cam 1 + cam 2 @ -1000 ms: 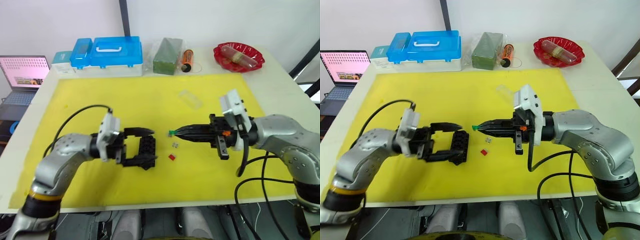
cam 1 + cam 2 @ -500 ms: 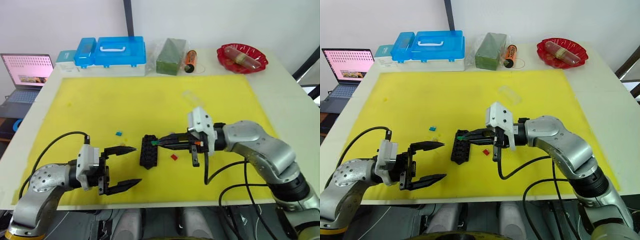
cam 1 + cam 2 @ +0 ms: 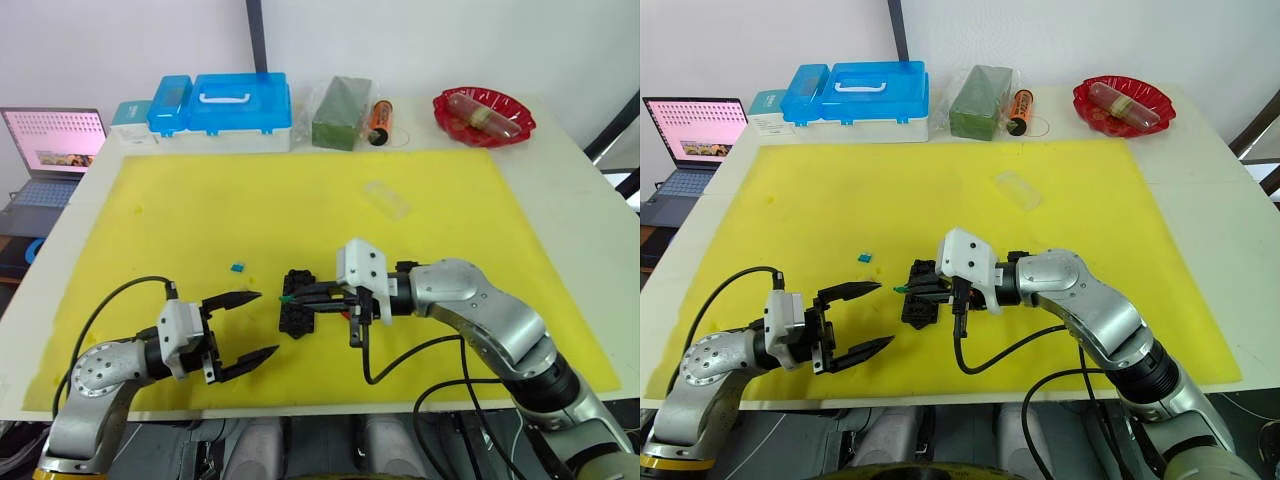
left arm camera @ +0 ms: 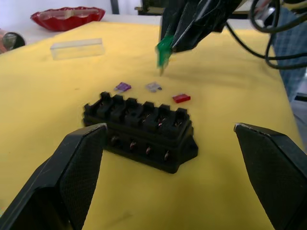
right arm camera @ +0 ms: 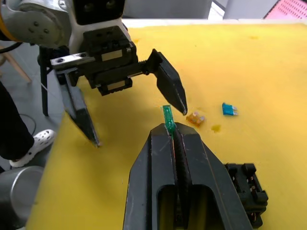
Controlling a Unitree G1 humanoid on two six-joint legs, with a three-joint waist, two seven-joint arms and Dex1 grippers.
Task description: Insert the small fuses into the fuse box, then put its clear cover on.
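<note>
Left wrist view shows the right claw pinching a green fuse above the fuse box, which sits on the yellow mat on the bench. Purple, grey and red fuses lie just beyond it. The left claw gapes wide, empty, near the box. The clear cover lies well apart.

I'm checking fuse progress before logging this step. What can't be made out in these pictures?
- Fuse box slots: left wrist view looks across them, too shallow to tell filled from empty.
- Head views: right gripper covers part of the box.
- Green fuse: its lower half is hidden between the fingers in the right wrist view.
</note>
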